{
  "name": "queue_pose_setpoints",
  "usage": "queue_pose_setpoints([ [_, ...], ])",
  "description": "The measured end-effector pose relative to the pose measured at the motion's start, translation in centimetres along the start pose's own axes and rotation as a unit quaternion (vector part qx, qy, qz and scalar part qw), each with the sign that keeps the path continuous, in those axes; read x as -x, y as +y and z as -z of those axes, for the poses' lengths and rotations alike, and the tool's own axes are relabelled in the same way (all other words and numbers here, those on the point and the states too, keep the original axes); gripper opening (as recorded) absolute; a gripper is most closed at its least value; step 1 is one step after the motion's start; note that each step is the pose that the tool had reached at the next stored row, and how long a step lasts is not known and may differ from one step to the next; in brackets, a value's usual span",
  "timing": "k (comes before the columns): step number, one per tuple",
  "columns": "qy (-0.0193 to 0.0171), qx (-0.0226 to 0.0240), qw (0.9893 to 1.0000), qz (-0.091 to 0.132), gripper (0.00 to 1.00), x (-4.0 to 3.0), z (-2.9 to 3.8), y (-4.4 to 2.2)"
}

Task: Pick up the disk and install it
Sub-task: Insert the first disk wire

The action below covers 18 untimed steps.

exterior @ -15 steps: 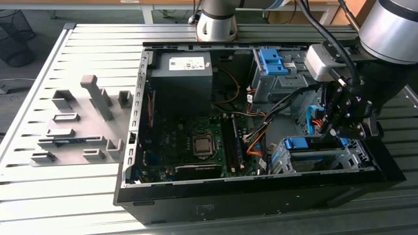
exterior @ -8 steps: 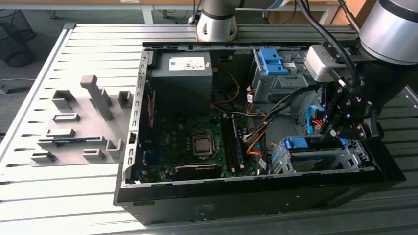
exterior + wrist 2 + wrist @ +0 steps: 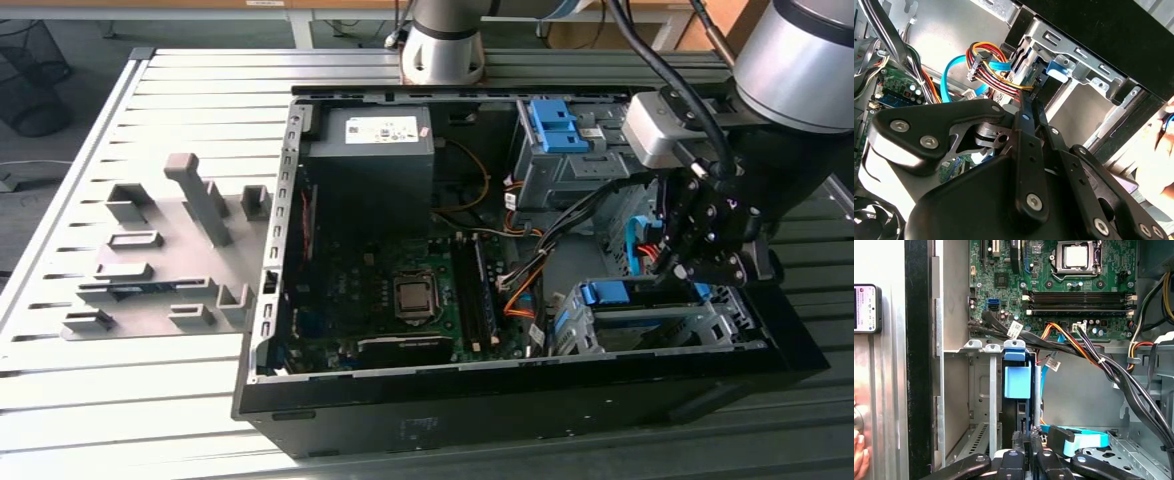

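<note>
The disk (image 3: pixel 1017 382) shows edge-on as a blue-railed slab standing in the slot of the grey drive cage (image 3: pixel 970 390), next to the motherboard. In the exterior view the disk (image 3: pixel 625 293) sits at the cage's far side, in the open computer case near the exterior view's right. My gripper (image 3: pixel 678 272) hangs just above it. In the first wrist view my gripper (image 3: pixel 1024 439) lines up with the disk's near end, its black fingers (image 3: pixel 1016 440) drawn together. Whether they touch the disk I cannot tell. In the second wrist view my gripper (image 3: pixel 1030 102) points into the cage (image 3: pixel 1089 67).
Bundled coloured cables (image 3: pixel 1079 347) and a light-blue flat cable (image 3: pixel 1076 437) run beside the cage. The grey power supply (image 3: pixel 374 150) and motherboard (image 3: pixel 400 290) fill the case's other half. A person's hand (image 3: pixel 1161 145) stays near the case's outer wall. Grey fixtures (image 3: pixel 160 260) stand on the slatted table.
</note>
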<state>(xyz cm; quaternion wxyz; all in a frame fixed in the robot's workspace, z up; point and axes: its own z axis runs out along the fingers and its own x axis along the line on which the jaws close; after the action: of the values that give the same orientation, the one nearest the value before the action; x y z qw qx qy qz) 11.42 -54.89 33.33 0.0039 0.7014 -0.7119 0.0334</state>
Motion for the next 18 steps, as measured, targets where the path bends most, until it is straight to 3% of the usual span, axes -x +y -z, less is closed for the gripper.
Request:
queue_pose_setpoints([
  [18, -0.0004, -0.0006, 1.0, 0.005, 0.16, 0.0, 0.09, -0.04],
])
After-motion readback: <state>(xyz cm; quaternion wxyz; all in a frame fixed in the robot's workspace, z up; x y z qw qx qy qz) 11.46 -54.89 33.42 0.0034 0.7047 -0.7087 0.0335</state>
